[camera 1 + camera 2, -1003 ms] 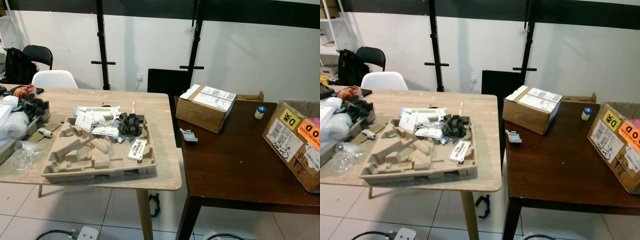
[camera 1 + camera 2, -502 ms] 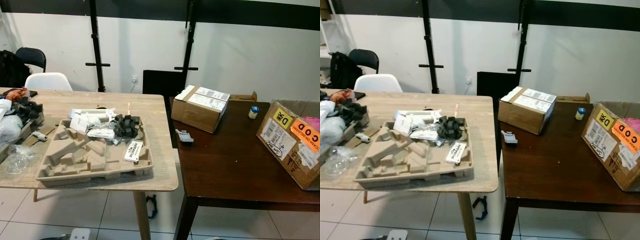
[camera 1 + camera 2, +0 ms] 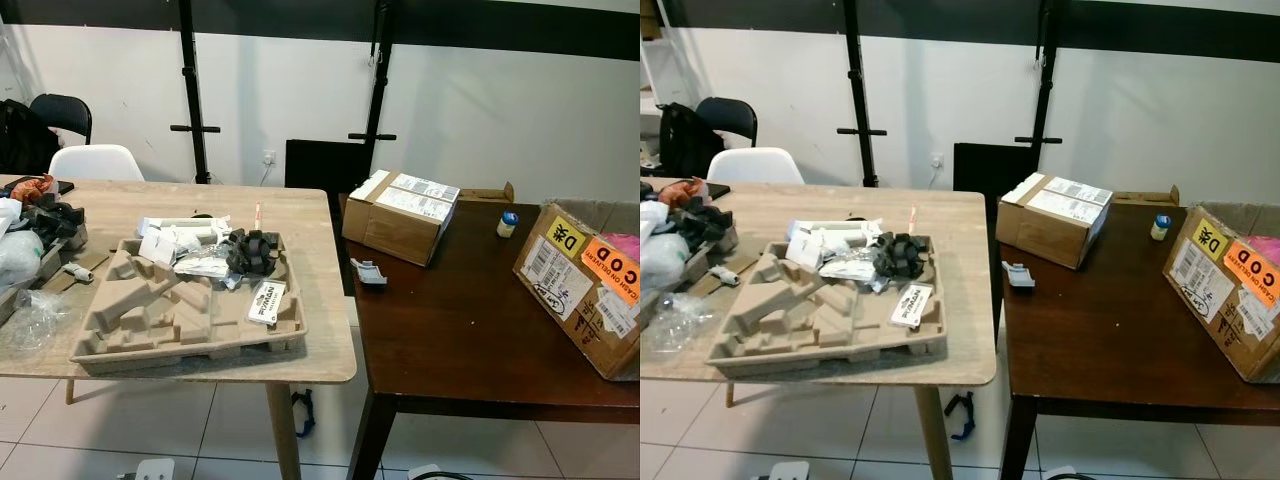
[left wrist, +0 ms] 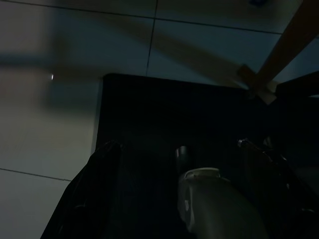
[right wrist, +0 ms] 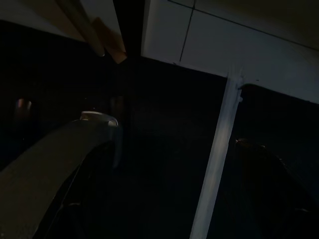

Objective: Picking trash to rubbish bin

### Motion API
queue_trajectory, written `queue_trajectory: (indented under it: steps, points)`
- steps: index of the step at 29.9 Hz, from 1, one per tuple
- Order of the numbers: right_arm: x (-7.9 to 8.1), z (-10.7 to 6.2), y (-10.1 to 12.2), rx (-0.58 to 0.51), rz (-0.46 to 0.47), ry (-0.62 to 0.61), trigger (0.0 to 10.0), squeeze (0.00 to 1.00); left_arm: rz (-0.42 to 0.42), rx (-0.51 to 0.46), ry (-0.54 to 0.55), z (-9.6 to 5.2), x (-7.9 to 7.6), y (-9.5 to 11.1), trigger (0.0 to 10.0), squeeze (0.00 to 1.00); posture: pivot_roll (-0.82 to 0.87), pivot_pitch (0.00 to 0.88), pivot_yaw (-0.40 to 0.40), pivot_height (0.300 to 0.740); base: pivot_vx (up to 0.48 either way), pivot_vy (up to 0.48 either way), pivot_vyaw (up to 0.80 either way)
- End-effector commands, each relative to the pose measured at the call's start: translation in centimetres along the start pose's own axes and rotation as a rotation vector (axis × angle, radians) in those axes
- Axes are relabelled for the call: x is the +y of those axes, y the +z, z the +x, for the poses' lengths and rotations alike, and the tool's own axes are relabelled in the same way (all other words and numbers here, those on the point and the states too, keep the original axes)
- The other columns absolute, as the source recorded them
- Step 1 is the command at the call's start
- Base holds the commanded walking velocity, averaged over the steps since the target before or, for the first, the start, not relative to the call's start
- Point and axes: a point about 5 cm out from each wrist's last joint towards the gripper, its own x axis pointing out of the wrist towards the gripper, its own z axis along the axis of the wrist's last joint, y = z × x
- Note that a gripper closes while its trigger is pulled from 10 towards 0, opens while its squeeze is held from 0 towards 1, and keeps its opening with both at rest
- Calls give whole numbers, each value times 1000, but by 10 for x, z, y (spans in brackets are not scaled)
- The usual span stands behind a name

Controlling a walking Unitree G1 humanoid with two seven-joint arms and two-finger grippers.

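At our far left a white chair (image 3: 95,160) and a black chair (image 3: 62,110) stand behind a light wooden table (image 3: 300,215), and a heap of bags and dark clutter (image 3: 35,225) sits at that table's left edge. Nearer the middle of the table we see a moulded cardboard tray (image 3: 150,325) holding the trash: crumpled white wrappers (image 3: 180,240), a black foam piece (image 3: 252,250) and a white label (image 3: 265,300). A dark wooden table (image 3: 470,330) stands across a narrow gap on the right, carrying a small grey object (image 3: 368,272), a cardboard box (image 3: 405,215), a little blue-capped jar (image 3: 508,223) and, at the far right edge, a labelled carton (image 3: 585,285). Our left gripper (image 4: 184,199) and right gripper (image 5: 164,189) hang low over the tiled floor in deep shade; we cannot tell whether either claw is apart or together.
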Motion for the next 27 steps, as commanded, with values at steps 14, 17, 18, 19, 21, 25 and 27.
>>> queue_trajectory:
  steps: [14, 17, 18, 19, 21, 25, 27]
  points:
    - [1, 1, 0, 0, 15, 5, 10000, 0, 13, 1, -23, 1, -5, -1, 10000, 0, 38, 46, -37, 740, -302, 0, 0]
    - [0, 0, 0, 2, 15, 3, 10000, 0, 16, -1, -26, 1, -6, 0, 10000, 0, 35, 49, -38, 740, -390, 0, 0]
    - [0, 0, -1, 2, 15, 3, 10000, 0, 16, -2, -26, 1, -6, 0, 10000, 0, 35, 49, -38, 740, -390, 0, 0]
    - [0, 0, -1, 2, 15, 3, 10000, 0, 16, -3, -27, 1, -6, 1, 10000, 0, 35, 49, -38, 740, -390, 0, 0]
    - [0, 0, -1, 2, 16, 3, 10000, 0, 17, -5, -28, 2, -6, 2, 10000, 0, 35, 50, -38, 740, -392, 0, 0]
    - [0, 1, 1, -1, 17, 5, 10000, 0, 20, -7, -31, 2, -7, 2, 10000, 0, 34, 51, -39, 740, -388, 0, 0]
    - [1, 1, 1, -2, 17, 6, 10000, 0, 20, -7, -31, 2, -7, 2, 10000, 0, 34, 51, -39, 740, -388, 0, 0]
